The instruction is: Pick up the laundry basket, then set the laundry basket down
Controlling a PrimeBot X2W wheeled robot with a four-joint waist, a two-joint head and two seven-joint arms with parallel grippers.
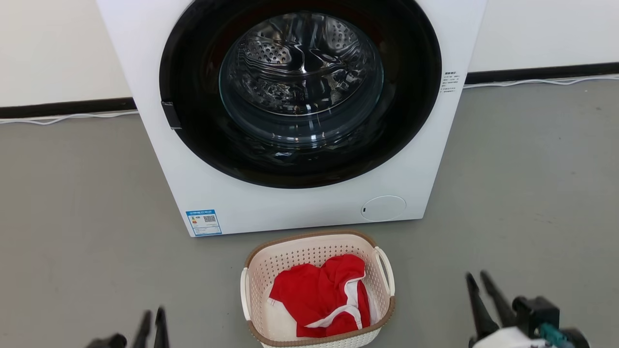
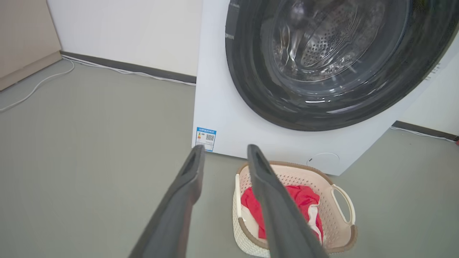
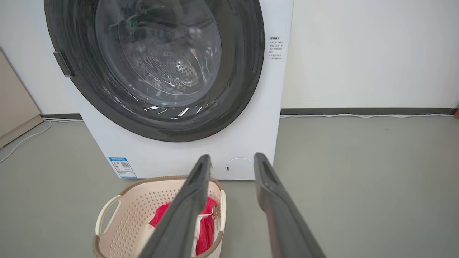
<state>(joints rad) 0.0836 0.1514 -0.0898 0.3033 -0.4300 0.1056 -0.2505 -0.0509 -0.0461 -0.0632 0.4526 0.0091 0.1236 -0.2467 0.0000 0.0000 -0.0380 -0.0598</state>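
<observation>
The laundry basket, cream-white and perforated with a brown rim and white loop handles, stands on the grey floor just in front of the washing machine. A red and white garment lies inside it. My left gripper is at the lower left, well to the basket's left, open and empty. My right gripper is at the lower right, apart from the basket's right handle, also open and empty. In the left wrist view the basket sits beyond my fingers. The right wrist view has the basket at lower left.
The white washing machine has its round dark door shut, the steel drum visible behind the glass. A white cable runs along the black skirting at the wall. A beige panel stands at the far left. Grey floor spreads on both sides.
</observation>
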